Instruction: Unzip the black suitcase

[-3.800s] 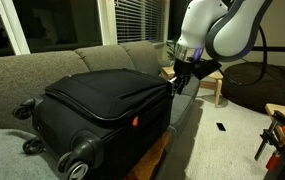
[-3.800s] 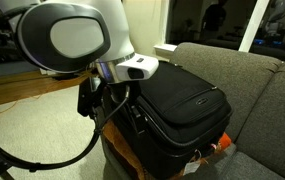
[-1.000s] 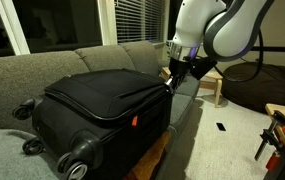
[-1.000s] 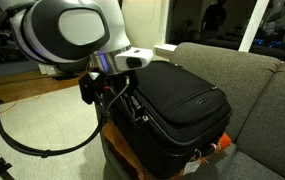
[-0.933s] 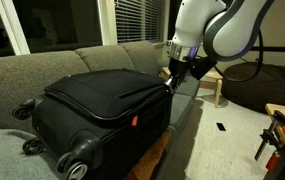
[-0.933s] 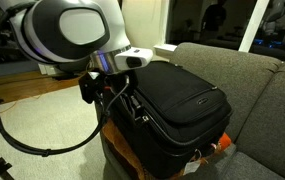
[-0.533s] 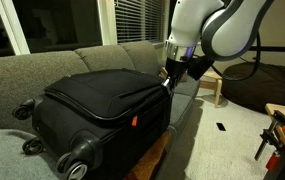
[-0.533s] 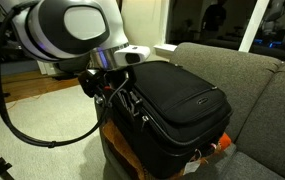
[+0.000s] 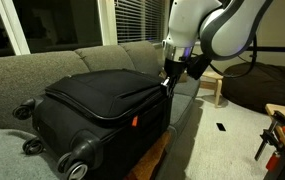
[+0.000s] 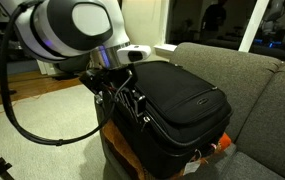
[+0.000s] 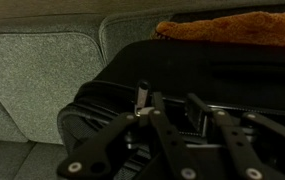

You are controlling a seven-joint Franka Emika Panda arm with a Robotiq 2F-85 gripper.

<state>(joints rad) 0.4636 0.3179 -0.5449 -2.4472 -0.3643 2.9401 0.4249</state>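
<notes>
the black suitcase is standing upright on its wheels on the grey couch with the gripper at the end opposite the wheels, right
Not quite. The black suitcase is lying flat on the grey couch, and its wheels stick out sideways, as an exterior view shows. The rest holds: the gripper is at the end opposite the wheels.

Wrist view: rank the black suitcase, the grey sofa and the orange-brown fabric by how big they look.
1. black suitcase, largest, though the gripper covers part
2. grey sofa, not far behind
3. orange-brown fabric, smallest; only an edge shows
</notes>
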